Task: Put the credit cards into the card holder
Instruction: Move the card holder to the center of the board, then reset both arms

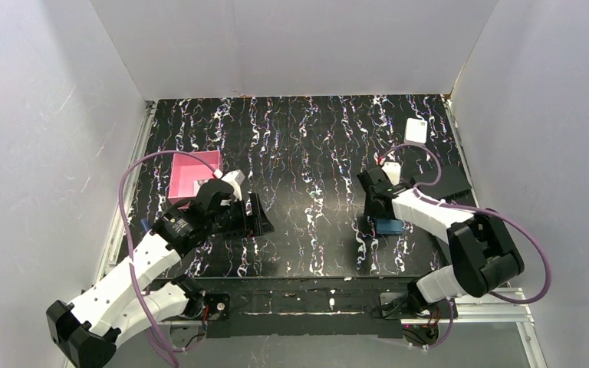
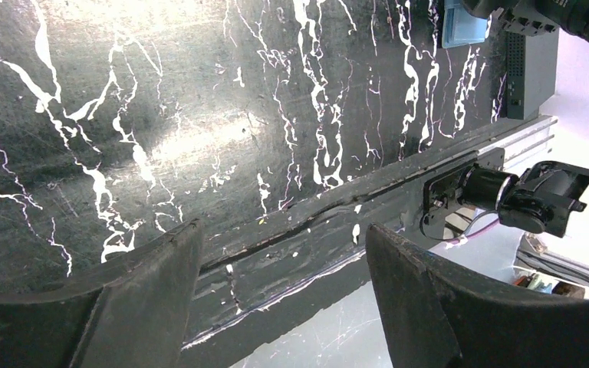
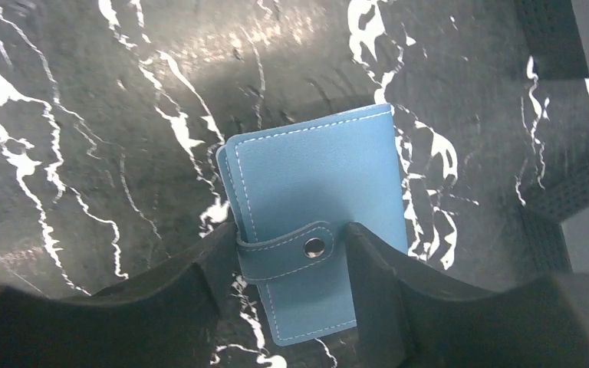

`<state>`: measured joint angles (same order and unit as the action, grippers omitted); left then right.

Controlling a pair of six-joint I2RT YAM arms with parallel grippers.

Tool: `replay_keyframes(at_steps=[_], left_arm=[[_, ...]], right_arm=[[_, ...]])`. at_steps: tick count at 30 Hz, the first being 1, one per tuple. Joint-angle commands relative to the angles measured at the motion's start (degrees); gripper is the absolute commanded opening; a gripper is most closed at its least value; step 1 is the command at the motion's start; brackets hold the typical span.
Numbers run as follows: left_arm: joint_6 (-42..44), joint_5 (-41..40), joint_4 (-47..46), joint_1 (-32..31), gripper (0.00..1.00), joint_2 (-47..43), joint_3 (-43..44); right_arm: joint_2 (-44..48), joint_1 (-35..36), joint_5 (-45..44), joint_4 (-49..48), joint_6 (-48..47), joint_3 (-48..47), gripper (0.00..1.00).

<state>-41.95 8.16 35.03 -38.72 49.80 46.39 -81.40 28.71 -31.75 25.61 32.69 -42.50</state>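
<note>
Straddling the holder's snap tab (image 3: 291, 249), the right fingers (image 3: 161, 307) sit one at the holder's left edge, the other over its front cover; whether they clench it is unclear. Its long axis runs away from them. Left fingers (image 2: 138, 307) gape empty, well left of the holder; a card (image 1: 416, 129) lies beyond it.

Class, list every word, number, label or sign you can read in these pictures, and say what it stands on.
No text can be read in any view.
white card: a dark marking, too small to read.
card holder: plain teal with a bare metal snap, no lettering.
</note>
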Motion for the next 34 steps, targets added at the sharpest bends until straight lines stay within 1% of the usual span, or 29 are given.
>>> replay_keyframes(at_steps=[1, 3, 4, 5, 8, 9, 14, 20, 23, 29, 30, 32, 34], left_arm=[[2.13, 0.72, 1.24, 0.24, 0.76, -0.76, 2.16], [3.33, -0.39, 3.28, 0.25, 0.77, -1.19, 4.55], [4.22, -1.64, 4.82, 0.26, 0.77, -1.31, 6.62], [5.07, -2.80, 6.19, 0.26, 0.77, -1.43, 8.79], [7.18, -6.83, 10.02, 0.34, 0.78, -2.07, 15.59], [7.59, -9.32, 10.93, 0.32, 0.79, -2.85, 17.50], [10.16, -18.35, 11.44, 0.33, 0.86, -8.36, 25.20], [20.31, -27.80, 9.48, 0.31, 0.95, -14.22, 34.22], [23.90, -31.49, 8.13, 0.31, 0.98, -16.63, 36.40], [29.11, -36.93, 6.37, 0.31, 0.98, -19.46, 38.64], [29.87, -37.45, 6.36, 0.33, 0.98, -19.48, 39.22], [30.83, -38.15, 6.37, 0.32, 0.98, -19.41, 39.89], [31.10, -38.19, 6.37, 0.31, 0.98, -19.32, 40.35]], right_arm=[[7.09, -0.43, 1.38, 8.46, 0.19, -4.54, 0.76], [12.61, -0.33, 4.80, 8.80, -3.34, -7.79, 0.91], [15.79, -0.32, 6.03, 8.48, -5.32, -9.54, 0.96], [18.40, -0.32, 6.85, 8.59, -7.11, -11.40, 0.98], [23.63, -0.32, 7.95, 10.41, -11.45, -18.35, 0.98], [24.59, -0.37, 7.66, 11.26, -12.35, -21.02, 0.98], [28.12, -0.39, 3.75, 14.42, -14.56, -32.07, 0.98], [28.76, -0.40, -0.18, 18.21, -18.26, -45.74, 0.98], [30.31, -0.41, -2.09, 17.39, -19.63, -48.66, 0.98], [32.62, -0.41, -5.27, 16.53, -20.58, -50.71, 0.98], [33.20, -0.40, -4.94, 16.89, -20.82, -50.57, 0.98], [35.83, -0.37, -1.88, 13.48, -23.09, -47.51, 0.98], [36.67, -0.36, -2.73, 13.71, -22.78, -47.35, 0.98]])
